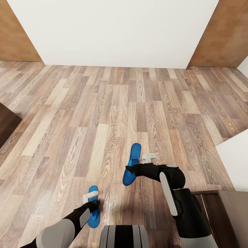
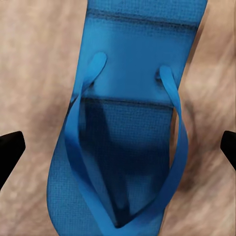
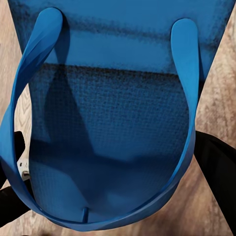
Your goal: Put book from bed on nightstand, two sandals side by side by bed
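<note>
Wood-plank floor (image 1: 103, 103) below white wall (image 1: 113, 31); right gripper (image 1: 130, 169) clenched on one sandal (image 1: 132, 163), left gripper (image 1: 93, 206) spread wide over other sandal (image 1: 93, 213).

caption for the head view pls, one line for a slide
Two blue sandals at the right gripper and left gripper above a wood-plank floor.

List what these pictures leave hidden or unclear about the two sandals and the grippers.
- Left sandal, head view: part of it is hidden behind the left gripper.
- Right sandal, head view: its middle is crossed by the right gripper, so the grasp is hidden.
- Left wrist view: the sandal is cut off by the edges; the fingers barely show.
- Right wrist view: the sandal is cut off by the edges.
</note>
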{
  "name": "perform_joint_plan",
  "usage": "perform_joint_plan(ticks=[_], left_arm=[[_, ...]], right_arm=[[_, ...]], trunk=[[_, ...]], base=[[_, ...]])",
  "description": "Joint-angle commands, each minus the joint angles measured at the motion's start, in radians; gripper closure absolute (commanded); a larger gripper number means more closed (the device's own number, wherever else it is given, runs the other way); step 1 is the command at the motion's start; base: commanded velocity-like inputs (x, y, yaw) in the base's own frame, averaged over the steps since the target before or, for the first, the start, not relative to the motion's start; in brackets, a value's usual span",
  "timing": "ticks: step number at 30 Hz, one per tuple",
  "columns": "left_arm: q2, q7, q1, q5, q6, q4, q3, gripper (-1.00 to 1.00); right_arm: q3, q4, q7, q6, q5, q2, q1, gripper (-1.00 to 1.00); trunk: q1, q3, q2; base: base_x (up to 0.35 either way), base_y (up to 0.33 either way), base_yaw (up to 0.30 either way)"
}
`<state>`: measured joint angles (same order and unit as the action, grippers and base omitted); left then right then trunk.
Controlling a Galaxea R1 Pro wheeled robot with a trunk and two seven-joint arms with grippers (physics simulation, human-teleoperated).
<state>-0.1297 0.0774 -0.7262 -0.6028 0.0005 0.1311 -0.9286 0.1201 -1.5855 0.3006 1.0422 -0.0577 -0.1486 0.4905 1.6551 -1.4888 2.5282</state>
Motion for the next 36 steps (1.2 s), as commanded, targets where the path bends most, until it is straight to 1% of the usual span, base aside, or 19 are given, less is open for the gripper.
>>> perform_joint_plan(ticks=[1, 6, 20, 24, 36], left_arm=[[0.0, 0.002, -0.004, -0.009, 0.0, 0.001, -0.006, -1.0], [0.0, 0.002, -0.018, -0.009, 0.0, 0.001, -0.006, -1.0], [0.003, 0.002, -0.029, -0.009, 0.0, 0.001, -0.006, -1.0], [0.004, 0.002, -0.03, -0.009, -0.001, 0.001, -0.006, -1.0], [0.004, 0.002, -0.03, -0.009, -0.002, 0.001, -0.006, -1.0]], right_arm=[[0.0, -0.001, -0.003, 0.005, -0.006, 0.0, 0.0, 1.0], [0.0, -0.001, -0.003, 0.005, -0.006, 0.0, 0.001, 1.0], [0.0, -0.001, -0.003, 0.005, -0.007, 0.0, 0.0, 1.0], [0.001, -0.001, -0.003, 0.005, -0.007, 0.0, 0.0, 1.0], [0.001, -0.001, -0.003, 0.005, -0.007, -0.001, 0.0, 1.0]], trunk=[[0.0, -0.001, 0.0], [0.0, -0.001, 0.0], [0.0, -0.001, 0.0], [0.002, -0.016, 0.001], [0.002, -0.016, 0.001]], base=[[0.0, 0.0, 0.0], [0.0, 0.0, 0.0], [0.0, 0.0, 0.0], [0.0, 0.0, 0.0], [0.0, 0.0, 0.0]])
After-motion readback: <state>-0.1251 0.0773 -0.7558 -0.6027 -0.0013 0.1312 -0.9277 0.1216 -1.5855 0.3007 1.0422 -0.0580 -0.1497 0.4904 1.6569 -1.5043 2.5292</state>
